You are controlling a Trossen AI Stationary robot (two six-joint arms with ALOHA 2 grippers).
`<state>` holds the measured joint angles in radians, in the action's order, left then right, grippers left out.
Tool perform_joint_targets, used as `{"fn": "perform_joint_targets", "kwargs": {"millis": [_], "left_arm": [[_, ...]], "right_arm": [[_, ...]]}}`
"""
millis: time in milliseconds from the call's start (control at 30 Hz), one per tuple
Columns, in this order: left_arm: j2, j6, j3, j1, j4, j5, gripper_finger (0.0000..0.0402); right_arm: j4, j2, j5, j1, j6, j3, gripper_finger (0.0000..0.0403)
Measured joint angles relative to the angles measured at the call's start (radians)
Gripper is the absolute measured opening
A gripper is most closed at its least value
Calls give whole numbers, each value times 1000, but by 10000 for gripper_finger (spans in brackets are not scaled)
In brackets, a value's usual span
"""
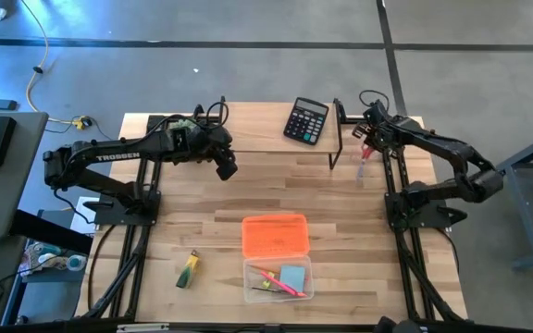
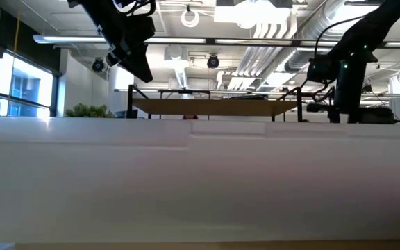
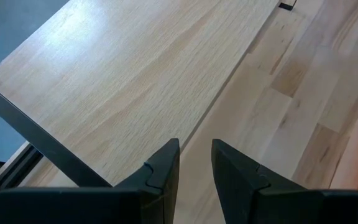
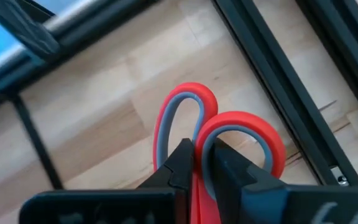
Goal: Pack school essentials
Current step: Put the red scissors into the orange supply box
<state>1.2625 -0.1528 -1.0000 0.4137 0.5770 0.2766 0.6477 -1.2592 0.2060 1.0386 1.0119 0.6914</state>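
Note:
My right gripper [image 4: 197, 163] is at the table's far right, shut on the red-handled scissors [image 4: 219, 134], which show in the high view as a red spot [image 1: 366, 148]. My left gripper [image 3: 195, 163] hovers narrowly open over bare wood by the raised shelf, in the high view [image 1: 227, 166]. It touches nothing. A clear box [image 1: 278, 277] near the near edge holds the pink pen [image 1: 280, 283] and the light-blue note pad [image 1: 292, 276]. Its orange lid [image 1: 274, 234] lies open behind it. The green-yellow marker [image 1: 188, 269] lies flat on the table. My right gripper pinches the scissors between its two fingers where the two red handle loops meet [image 4: 199, 140]. The loops stick out past the fingertips [image 4: 182, 152]. The gripper itself hides the blades in the wrist view.
A black calculator [image 1: 305, 120] sits on the raised wooden shelf [image 1: 266, 129] along the far edge. A black post [image 1: 339, 139] stands close to my right gripper. A white wall [image 2: 200, 180] fills most of the low view. Bare wood lies between the shelf and the box.

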Motion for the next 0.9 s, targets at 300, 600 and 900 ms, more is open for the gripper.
{"fn": "perform_joint_targets", "kwargs": {"millis": [300,600,900], "left_arm": [[0,0,0,0,0,-1,85],[0,-1,0,0,0,-4,85],[0,-1,0,0,0,-4,85]], "right_arm": [[-52,166,27,0,-26,2,24],[-56,375,14,0,-58,2,24],[-233,528,-51,0,-109,3,24]]}}
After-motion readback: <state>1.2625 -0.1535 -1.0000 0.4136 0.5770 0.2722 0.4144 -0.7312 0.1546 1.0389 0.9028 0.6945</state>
